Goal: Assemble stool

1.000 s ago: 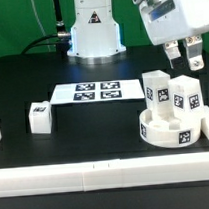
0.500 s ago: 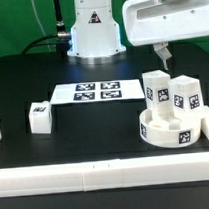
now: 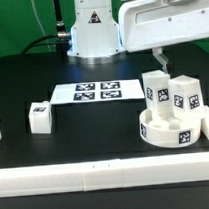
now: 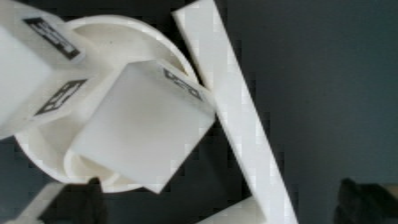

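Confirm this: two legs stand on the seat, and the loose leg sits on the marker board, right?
No. The exterior view shows the loose leg on the black table, apart from the marker board, toward the exterior view's left. Two legs do stand on the seat.

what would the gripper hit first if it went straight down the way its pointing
Most likely the top of the upright leg nearer the exterior view's right on the seat, just below the gripper. Depth is unclear, so it might pass behind it.
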{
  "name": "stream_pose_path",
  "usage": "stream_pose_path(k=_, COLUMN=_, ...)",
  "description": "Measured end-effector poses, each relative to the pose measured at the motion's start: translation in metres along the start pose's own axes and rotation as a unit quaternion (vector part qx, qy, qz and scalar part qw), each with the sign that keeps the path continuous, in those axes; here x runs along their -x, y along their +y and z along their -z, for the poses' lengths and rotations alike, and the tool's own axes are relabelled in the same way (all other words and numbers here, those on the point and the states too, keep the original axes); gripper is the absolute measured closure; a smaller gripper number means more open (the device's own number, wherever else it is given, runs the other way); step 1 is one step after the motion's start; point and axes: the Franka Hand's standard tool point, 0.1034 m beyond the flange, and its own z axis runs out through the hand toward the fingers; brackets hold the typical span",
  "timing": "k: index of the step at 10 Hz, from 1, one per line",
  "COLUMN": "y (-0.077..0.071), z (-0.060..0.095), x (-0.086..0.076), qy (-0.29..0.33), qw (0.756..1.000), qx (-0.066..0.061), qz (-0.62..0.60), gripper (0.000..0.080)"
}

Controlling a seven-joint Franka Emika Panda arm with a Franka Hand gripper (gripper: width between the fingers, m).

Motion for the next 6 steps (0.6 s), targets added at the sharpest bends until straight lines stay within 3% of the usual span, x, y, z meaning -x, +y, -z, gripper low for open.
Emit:
stream_pose_path(k=2, y=0.0026, z=-0.0028, x=-0.0007, qy=-0.012, qw=0.993, qx=0.011, qz=0.113, gripper=0.0151)
stream_pose_path(k=6, y=0.0074, z=-0.0031, x=-0.0039, qy=-0.017, qw=0.973, qx=0.017, qz=0.230, gripper=0.0151)
